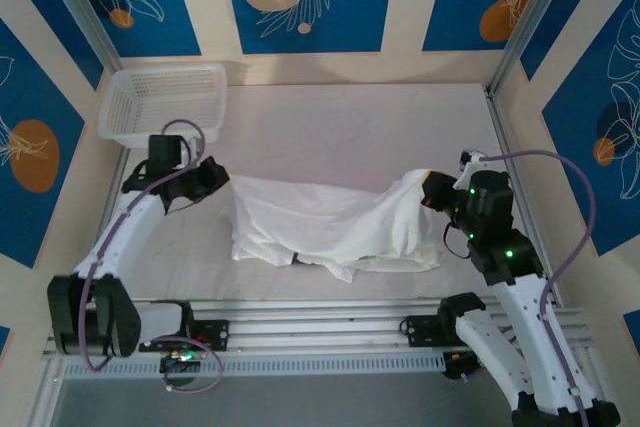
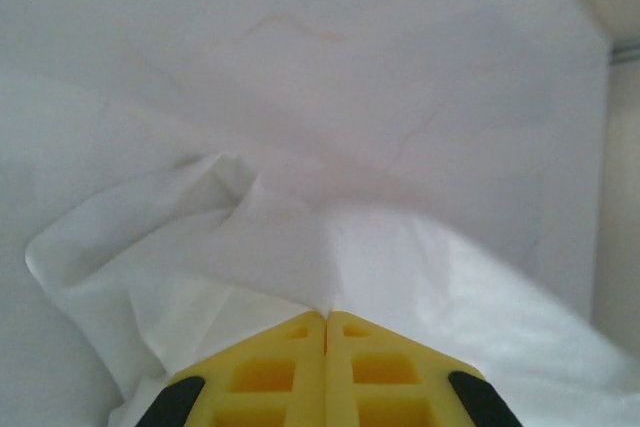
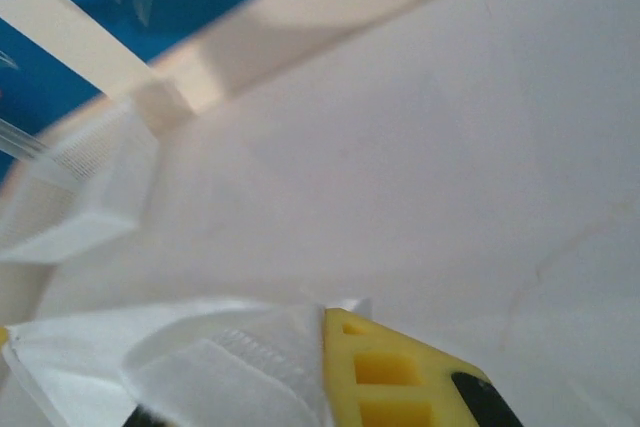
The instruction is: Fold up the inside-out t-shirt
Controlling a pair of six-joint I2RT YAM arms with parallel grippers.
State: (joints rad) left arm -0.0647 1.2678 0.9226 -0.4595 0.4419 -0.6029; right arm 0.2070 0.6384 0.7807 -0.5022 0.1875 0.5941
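Note:
The white inside-out t-shirt (image 1: 330, 222) lies bunched and stretched across the middle of the table, lifted at both ends. My left gripper (image 1: 222, 179) is shut on its left edge; in the left wrist view the yellow fingers (image 2: 290, 367) pinch a peak of cloth (image 2: 300, 247) between them. My right gripper (image 1: 428, 190) is shut on the right edge, raised a little. In the right wrist view a hemmed fold of the shirt (image 3: 230, 367) drapes over and hides one finger, with the other yellow finger (image 3: 390, 372) bare beside it.
A white plastic mesh basket (image 1: 165, 102) stands at the back left corner, seen also as a blurred basket (image 3: 75, 187) in the right wrist view. Metal frame posts and painted walls enclose the white table (image 1: 360, 127). An aluminium rail (image 1: 330, 322) runs along the near edge.

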